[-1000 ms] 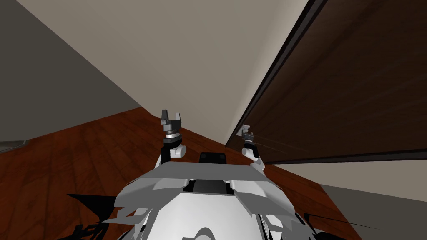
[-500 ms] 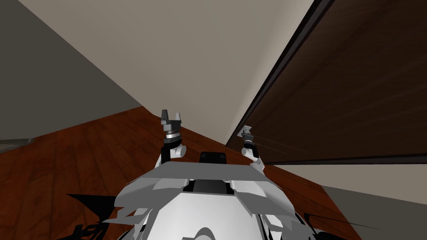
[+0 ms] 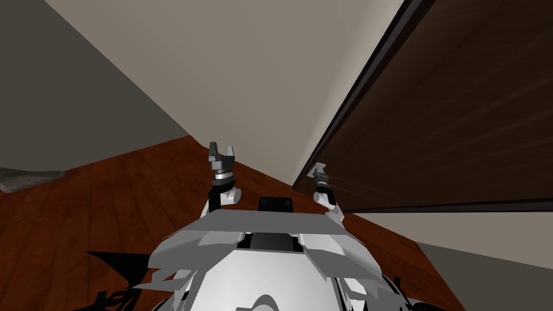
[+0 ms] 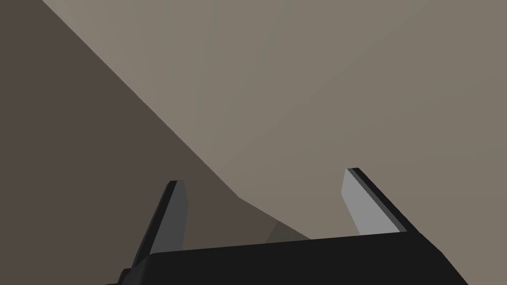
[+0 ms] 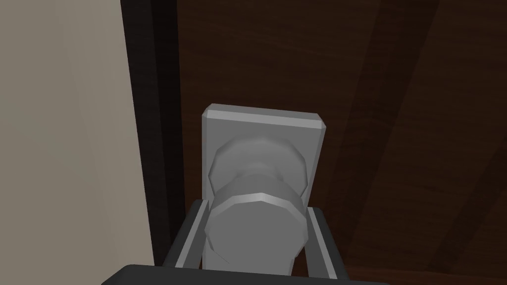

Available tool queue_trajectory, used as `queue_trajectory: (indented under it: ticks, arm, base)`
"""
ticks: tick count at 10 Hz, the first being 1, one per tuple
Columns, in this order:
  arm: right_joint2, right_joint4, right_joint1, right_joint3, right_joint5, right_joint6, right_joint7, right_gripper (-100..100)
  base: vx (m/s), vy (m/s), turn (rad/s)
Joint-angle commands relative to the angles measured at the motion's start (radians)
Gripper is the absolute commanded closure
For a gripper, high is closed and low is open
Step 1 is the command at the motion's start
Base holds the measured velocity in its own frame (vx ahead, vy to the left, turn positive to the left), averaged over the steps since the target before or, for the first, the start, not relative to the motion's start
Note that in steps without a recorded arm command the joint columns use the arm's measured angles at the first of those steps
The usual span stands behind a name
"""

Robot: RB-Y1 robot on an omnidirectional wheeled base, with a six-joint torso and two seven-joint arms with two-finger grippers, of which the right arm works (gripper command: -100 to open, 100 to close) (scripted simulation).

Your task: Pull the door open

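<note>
The dark brown door (image 3: 459, 108) fills the right of the head view, set in a black frame (image 3: 351, 102). Its grey knob (image 5: 255, 217) on a grey back plate (image 5: 265, 128) shows close in the right wrist view, near the frame-side edge of the door (image 5: 322, 74). My right gripper (image 5: 252, 232) is shut on the knob, one finger pressing each side. In the head view that gripper (image 3: 319, 171) sits at the door's edge. My left gripper (image 3: 221, 151) is raised before the beige wall, open with nothing between its fingers (image 4: 369, 208).
A beige wall (image 3: 243, 81) runs left of the door frame and meets a darker wall (image 3: 65, 108) at a corner. Reddish wooden floor (image 3: 119, 205) lies below. A grey slab (image 3: 27, 178) lies at the far left edge of the floor.
The whole head picture has shifted slightly: more floor and the grey slab show at the left, so I have moved or turned a little. Both grippers keep their poses; the right stays on the knob.
</note>
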Motion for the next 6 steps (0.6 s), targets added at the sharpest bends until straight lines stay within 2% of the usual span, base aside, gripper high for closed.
queue_trajectory:
  ticks: [1,3,6]
  arm:
    - [-0.014,-0.004,0.012,0.011,-0.001,-0.004,-0.017,100]
    - [-0.042,-0.013,0.025,0.036,-0.002,-0.014,-0.047,100]
    - [-0.079,-0.026,0.042,0.072,-0.004,-0.028,-0.089,100]
  base:
    - [-0.230,-0.040,0.127]
    - [-0.254,-0.027,0.182]
    - [-0.240,-0.073,0.187]
